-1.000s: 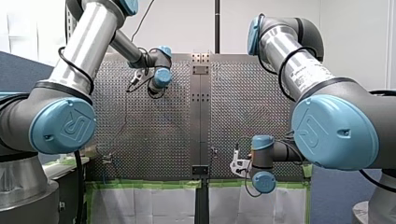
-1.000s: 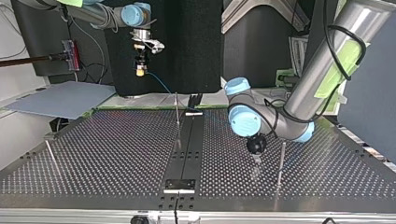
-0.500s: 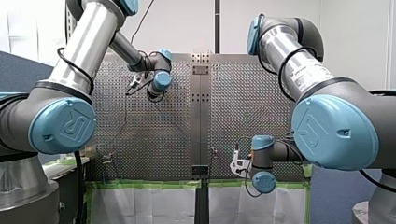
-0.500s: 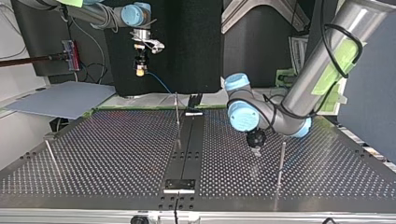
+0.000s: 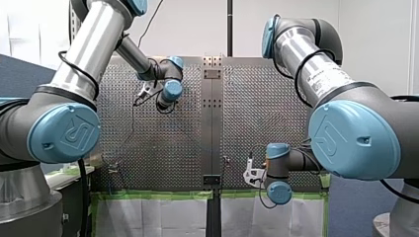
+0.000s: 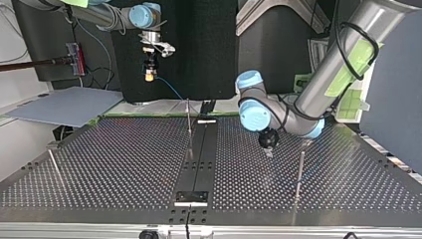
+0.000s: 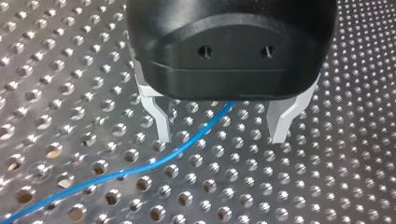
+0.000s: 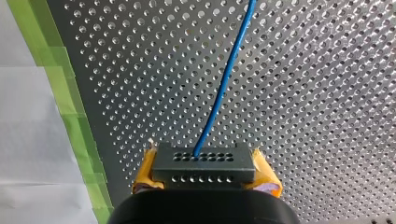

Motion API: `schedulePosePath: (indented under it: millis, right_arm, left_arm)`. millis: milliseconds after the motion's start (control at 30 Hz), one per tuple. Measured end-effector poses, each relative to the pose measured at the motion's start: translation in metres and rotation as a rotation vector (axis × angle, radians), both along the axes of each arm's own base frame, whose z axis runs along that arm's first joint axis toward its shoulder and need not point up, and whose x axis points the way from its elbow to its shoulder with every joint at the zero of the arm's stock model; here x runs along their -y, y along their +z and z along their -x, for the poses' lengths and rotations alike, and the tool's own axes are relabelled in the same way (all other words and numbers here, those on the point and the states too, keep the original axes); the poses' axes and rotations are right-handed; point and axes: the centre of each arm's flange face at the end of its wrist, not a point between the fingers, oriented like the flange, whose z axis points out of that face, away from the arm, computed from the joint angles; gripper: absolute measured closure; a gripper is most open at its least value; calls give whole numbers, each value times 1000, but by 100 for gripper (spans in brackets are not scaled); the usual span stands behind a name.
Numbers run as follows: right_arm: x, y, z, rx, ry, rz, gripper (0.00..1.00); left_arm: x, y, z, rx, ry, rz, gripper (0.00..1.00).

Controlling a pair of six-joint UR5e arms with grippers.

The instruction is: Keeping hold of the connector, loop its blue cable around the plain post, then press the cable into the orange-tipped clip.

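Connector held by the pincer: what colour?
The connector is black; best in the right wrist view.

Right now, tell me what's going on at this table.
My right gripper is shut on the black connector, with the blue cable trailing from it. My left gripper hovers low over the perforated table, its fingers open, the cable running between them ungripped.

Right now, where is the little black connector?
The connector sits clamped in my right gripper, high above the green-taped edge of the table, at the top view's left.
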Motion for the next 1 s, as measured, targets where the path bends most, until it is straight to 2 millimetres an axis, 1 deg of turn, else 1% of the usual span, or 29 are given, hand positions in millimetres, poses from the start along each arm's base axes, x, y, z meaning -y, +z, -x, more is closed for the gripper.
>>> schedulePosePath:
  millis: [200, 300, 433, 533, 633, 767, 900, 1000]
  right_arm:
    - [0, 0, 0, 2, 0, 1, 100]
    - [0, 0, 0, 2, 0, 1, 100]
    - [0, 0, 0, 3, 0, 2, 100]
    - [0, 0, 0, 3, 0, 3, 100]
    - [0, 0, 0, 3, 0, 3, 100]
    - [0, 0, 0, 2, 0, 3, 100]
    - [0, 0, 0, 1, 1, 4, 100]
    - [0, 0, -1, 2, 1, 6, 100]
  left_arm:
    - [2, -11, 2, -2, 9, 8, 0]
    - [7, -24, 3, -21, 7, 2, 0]
    - [16, -48, 3, -44, 2, -4, 0]
    - [19, -65, 1, -58, 5, -6, 0]
    - [21, -77, 0, -60, 9, 5, 0]
    - [24, -85, -2, -50, 12, 27, 0]
    - [27, -97, -3, -51, 11, 36, 0]
    - [29, -101, -5, -38, 9, 51, 0]
